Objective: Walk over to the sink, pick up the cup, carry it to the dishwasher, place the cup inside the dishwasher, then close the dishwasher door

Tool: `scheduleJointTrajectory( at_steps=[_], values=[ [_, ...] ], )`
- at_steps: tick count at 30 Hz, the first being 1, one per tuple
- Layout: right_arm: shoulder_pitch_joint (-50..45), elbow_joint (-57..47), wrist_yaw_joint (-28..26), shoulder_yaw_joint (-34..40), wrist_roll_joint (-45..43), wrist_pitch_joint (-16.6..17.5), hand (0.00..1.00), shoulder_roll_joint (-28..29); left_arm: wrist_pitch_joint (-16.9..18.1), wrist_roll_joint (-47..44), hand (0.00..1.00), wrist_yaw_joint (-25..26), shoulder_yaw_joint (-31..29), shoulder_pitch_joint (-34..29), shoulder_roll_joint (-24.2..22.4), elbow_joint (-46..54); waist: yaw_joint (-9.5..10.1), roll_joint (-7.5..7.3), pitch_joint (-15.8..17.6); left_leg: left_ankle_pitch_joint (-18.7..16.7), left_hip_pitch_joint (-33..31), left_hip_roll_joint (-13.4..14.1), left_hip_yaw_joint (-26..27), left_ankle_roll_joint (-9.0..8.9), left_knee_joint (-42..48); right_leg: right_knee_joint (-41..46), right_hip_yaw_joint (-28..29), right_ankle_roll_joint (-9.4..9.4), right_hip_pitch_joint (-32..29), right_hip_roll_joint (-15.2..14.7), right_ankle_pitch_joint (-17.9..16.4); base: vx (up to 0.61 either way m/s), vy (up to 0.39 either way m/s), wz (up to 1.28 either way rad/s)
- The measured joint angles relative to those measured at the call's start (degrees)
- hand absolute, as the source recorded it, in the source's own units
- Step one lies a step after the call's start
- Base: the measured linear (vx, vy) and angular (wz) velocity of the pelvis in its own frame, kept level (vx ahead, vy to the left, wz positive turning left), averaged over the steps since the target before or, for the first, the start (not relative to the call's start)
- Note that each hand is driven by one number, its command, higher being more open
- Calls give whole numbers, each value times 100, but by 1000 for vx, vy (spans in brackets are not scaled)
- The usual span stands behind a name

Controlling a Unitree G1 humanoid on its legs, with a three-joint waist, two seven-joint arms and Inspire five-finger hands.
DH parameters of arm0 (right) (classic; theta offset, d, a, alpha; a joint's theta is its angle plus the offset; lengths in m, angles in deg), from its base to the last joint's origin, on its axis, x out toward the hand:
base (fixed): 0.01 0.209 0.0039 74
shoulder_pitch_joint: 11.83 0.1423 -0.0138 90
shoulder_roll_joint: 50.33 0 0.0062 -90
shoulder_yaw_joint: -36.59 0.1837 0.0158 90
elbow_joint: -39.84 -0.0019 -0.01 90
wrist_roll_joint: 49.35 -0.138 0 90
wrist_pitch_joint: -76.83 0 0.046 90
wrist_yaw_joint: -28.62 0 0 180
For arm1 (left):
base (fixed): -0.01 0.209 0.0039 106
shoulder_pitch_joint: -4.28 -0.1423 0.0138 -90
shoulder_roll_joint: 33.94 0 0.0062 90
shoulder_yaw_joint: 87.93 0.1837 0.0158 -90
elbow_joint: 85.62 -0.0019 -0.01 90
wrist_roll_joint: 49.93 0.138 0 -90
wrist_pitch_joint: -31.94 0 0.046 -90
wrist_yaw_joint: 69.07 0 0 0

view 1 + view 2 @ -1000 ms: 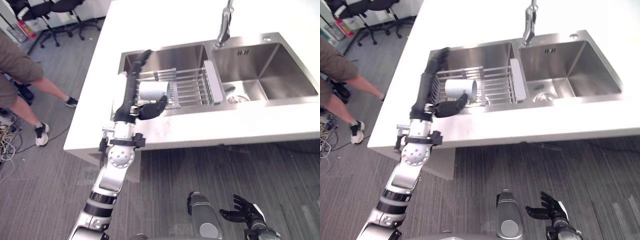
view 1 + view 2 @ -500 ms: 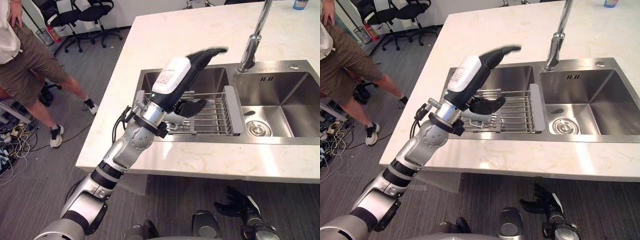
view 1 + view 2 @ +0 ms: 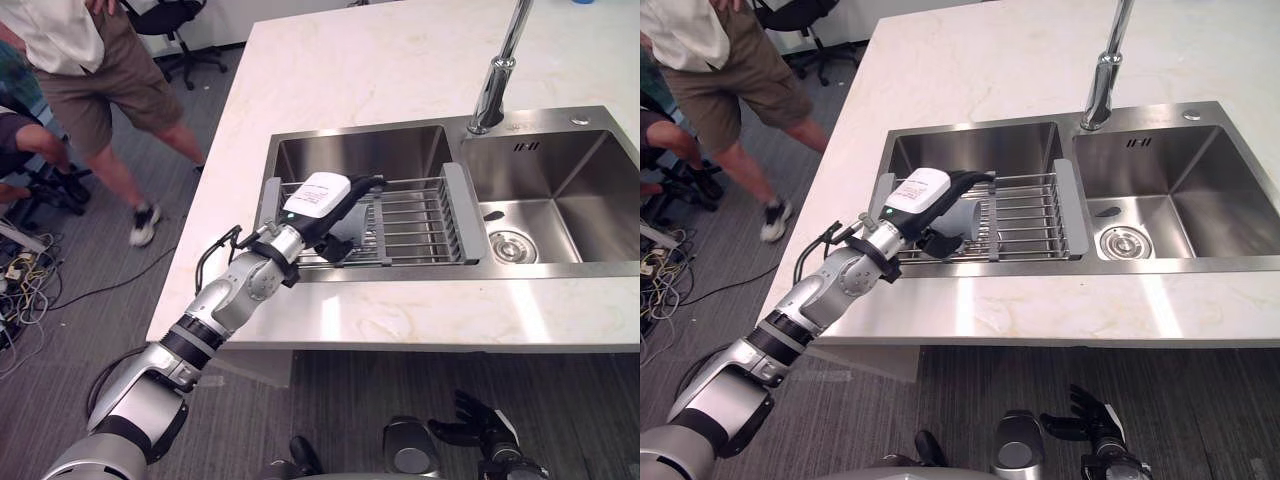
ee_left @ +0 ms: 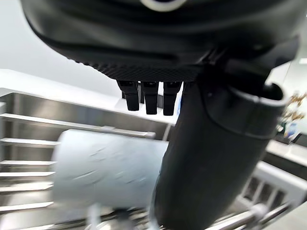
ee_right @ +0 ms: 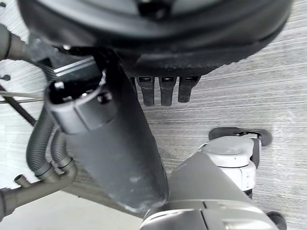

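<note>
A grey cup (image 3: 968, 215) lies on its side on the wire rack (image 3: 420, 215) across the left basin of the steel sink (image 3: 450, 272). My left hand (image 3: 325, 200) reaches over the cup from the counter's near edge. Its fingers (image 4: 148, 96) run straight over the top of the cup (image 4: 105, 167), and its thumb (image 4: 216, 158) stands beside the cup on the near side. The hand is open around the cup. My right hand (image 3: 480, 432) hangs low over the floor, fingers relaxed and holding nothing.
A tall tap (image 3: 495, 75) stands behind the divider between the basins. The right basin (image 3: 560, 190) has a drain. White counter (image 3: 350, 70) surrounds the sink. A person (image 3: 90, 60) stands at the far left near office chairs, with cables (image 3: 20, 290) on the floor.
The camera has shifted. My left hand, raised above the rack half a second ago, has come down over the cup. The person has stepped along the left side.
</note>
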Motion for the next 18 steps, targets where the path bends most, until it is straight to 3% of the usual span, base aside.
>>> scheduleJointTrajectory(
  at_steps=[9,10,18],
  values=[
    [277,-11,-10,-148,-1,62,90,-53,-124,348,90,-86,188,673,138,-760,-218,31,15,1,-276,-21,-281,2,1,-421,74,55,-129,38,306,12,18,-4],
    [277,-30,-9,-182,-1,65,90,-71,-125,382,30,-87,189,700,139,-818,-243,35,17,1,-293,-21,-281,2,0,-430,82,56,-148,40,318,-29,8,-8],
    [310,-104,-11,-278,-1,105,90,-221,-123,547,30,-92,292,1294,248,-1200,-336,267,170,-2,-397,11,-272,5,-82,-677,265,49,-321,170,551,-24,2,-13]
  ],
)
